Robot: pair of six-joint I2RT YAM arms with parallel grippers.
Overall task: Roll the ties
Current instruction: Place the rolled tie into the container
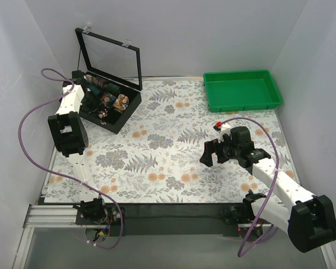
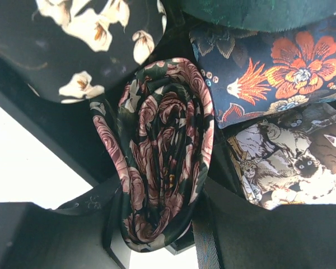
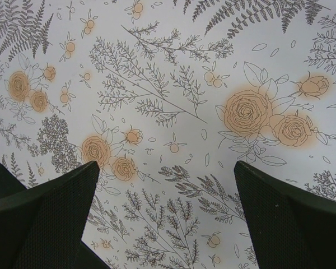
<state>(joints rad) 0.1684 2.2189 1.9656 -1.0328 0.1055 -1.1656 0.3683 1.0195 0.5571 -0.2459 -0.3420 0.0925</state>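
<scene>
Left pincer [image 2: 157,224] grips rolled tie [image 2: 162,145] in box [image 1: 115,120] | right pincer [image 3: 167,168] jaws spread

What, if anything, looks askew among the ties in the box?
The rose roll, pinched in the left gripper, is squashed into a long oval with its layers gaping. Nothing else stands out.
</scene>
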